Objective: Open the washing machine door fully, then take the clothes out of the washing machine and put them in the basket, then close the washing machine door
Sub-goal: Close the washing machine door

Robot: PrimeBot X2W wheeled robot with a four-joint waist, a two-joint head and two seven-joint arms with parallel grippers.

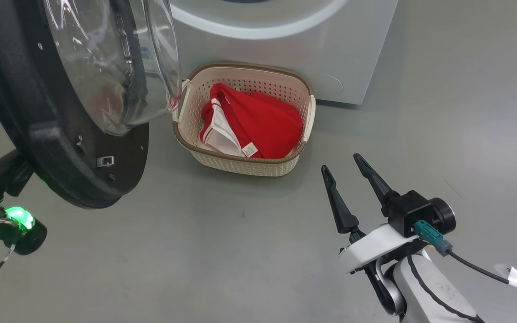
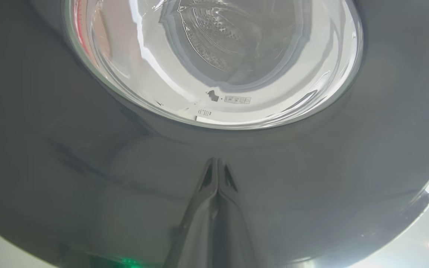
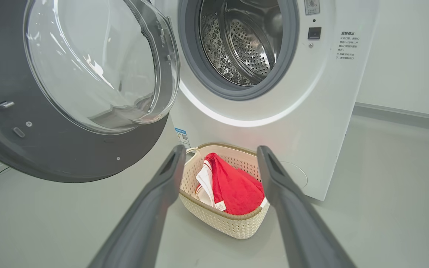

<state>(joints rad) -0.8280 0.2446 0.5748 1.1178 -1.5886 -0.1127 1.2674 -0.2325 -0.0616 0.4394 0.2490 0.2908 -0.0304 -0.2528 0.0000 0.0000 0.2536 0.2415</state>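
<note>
A smooth grey floor (image 1: 240, 251) runs back to a pale wall (image 3: 404, 56) edged by a grey skirting strip (image 3: 400, 115). On it stands the big white front-loading washing machine (image 3: 311, 111), its perforated steel drum (image 3: 244, 48) cut off at the top of the right wrist view. The large round door (image 3: 69, 156), black-rimmed with a bulging clear glass bowl, hangs swung open on the robot's left, its edge cropped in every view. Just in front of the machine sits the small cream perforated plastic basket (image 1: 245, 163), holding the red, white-trimmed clothes (image 1: 263, 125); their folds hide how many pieces lie there. The right gripper (image 1: 341, 162) hovers near the basket, fingers spread wide and holding nothing. The left gripper (image 2: 216, 160), fingers pressed together on nothing, points at the door's dark outer face; whether its tips touch the door cannot be told.
</note>
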